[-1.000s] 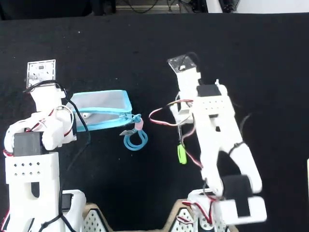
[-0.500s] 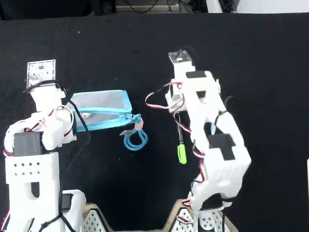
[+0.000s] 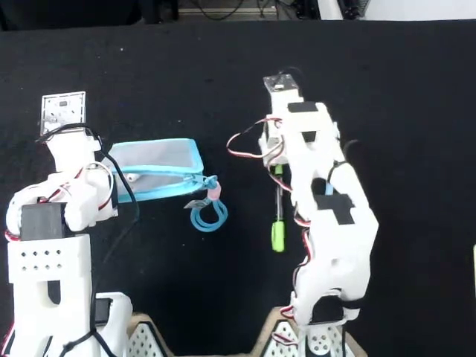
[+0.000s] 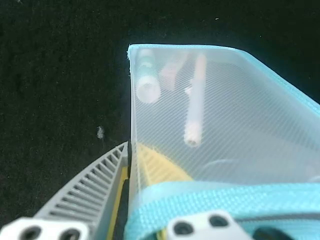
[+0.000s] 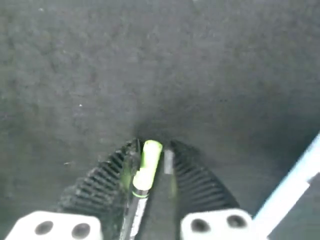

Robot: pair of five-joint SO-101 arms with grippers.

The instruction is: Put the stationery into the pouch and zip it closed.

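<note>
A mesh pouch (image 3: 152, 169) with blue trim lies at the left of the black table. My left gripper (image 3: 111, 175) is shut on its edge. Through the mesh (image 4: 225, 115) I see a white pen (image 4: 196, 100) and a pale capped item (image 4: 147, 82) inside. The pouch's pink zip pull (image 3: 214, 192) and blue cord loop (image 3: 208, 216) point toward the middle. A black pen with a green cap (image 3: 278, 236) lies lengthwise on the table under the right arm. My right gripper (image 3: 277, 169) sits at its far end. The ridged fingers (image 5: 105, 180) are closing on the green-tipped pen (image 5: 146, 167).
The black cloth (image 3: 416, 111) covers the whole table, with free room at the far side and to the right. Red and white wires (image 3: 245, 141) hang off the right arm. Cables and a pale wall (image 3: 416, 9) show beyond the table's far edge.
The right arm has folded forward and come down over the pen, its wrist now above the pen's far end. The pen shifted slightly. The left arm and pouch kept still.
</note>
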